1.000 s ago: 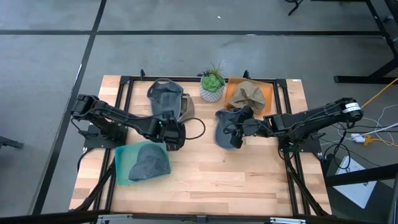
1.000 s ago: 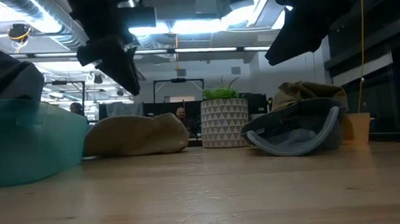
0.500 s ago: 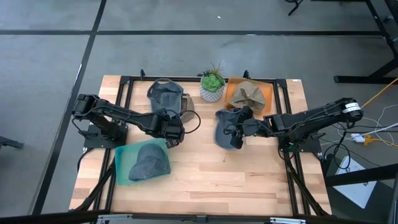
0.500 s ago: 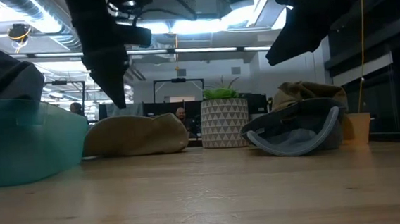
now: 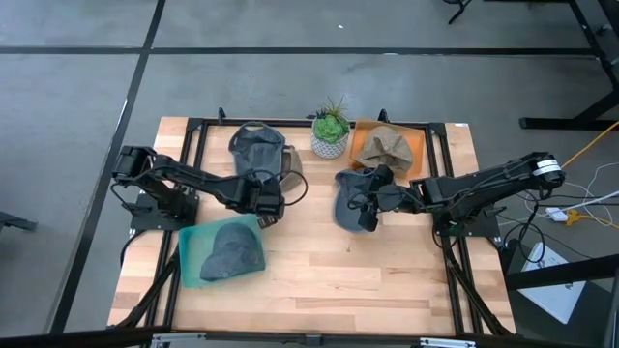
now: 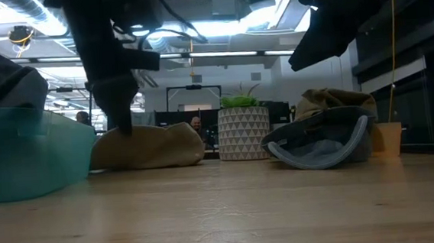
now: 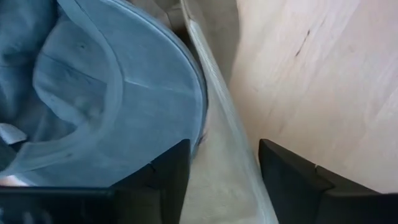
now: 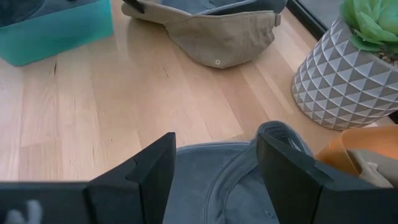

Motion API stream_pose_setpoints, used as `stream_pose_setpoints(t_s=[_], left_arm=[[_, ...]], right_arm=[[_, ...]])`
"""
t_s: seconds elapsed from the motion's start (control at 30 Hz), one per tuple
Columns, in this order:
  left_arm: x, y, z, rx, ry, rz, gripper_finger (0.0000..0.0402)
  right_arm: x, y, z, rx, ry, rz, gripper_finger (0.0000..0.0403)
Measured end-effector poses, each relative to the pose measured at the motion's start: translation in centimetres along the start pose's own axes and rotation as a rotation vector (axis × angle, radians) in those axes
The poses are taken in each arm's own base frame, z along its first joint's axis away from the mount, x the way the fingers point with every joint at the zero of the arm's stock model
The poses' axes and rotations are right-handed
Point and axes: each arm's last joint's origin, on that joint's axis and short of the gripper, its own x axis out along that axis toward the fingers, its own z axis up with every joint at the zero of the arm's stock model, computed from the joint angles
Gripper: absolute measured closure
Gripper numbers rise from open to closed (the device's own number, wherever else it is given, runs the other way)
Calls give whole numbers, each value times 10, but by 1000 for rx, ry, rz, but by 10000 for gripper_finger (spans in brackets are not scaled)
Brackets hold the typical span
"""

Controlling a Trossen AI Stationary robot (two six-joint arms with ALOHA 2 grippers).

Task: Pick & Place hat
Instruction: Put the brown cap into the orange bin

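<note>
While the wooden table (image 5: 319,266) is seen whole only from above, five hats are spread on it: a grey hat in the teal bin (image 5: 193,253), a tan hat in the orange bin (image 5: 360,145), a grey cap (image 5: 257,150) stacked on a tan cap (image 8: 219,37) at the back, and a grey hat (image 5: 348,198) near centre. The left gripper (image 5: 266,201) is half open and closing on the stacked caps' brims; nothing is held. The right gripper (image 5: 372,203) is parted above the centre hat, empty. Both stacked brims could be pinched together, since they overlap. This overlap is shown close only by the left wrist view; the plant (image 6: 242,131) is seen level in the low view.
</note>
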Motion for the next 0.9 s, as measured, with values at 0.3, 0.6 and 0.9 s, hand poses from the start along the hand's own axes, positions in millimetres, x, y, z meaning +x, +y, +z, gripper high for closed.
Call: stream_pose_setpoints(t_s=[0.3, 0.6, 0.9], left_arm=[[3, -1, -2, -7, -8, -21, 338], [-8, -1, 7, -22, -32, -68, 389], [-62, 11, 32, 1, -164, -301, 392]], right_arm=[[0, 0, 0, 0, 1, 4, 180], [0, 1, 0, 1, 3, 16, 180], [0, 1, 0, 1, 3, 17, 180]])
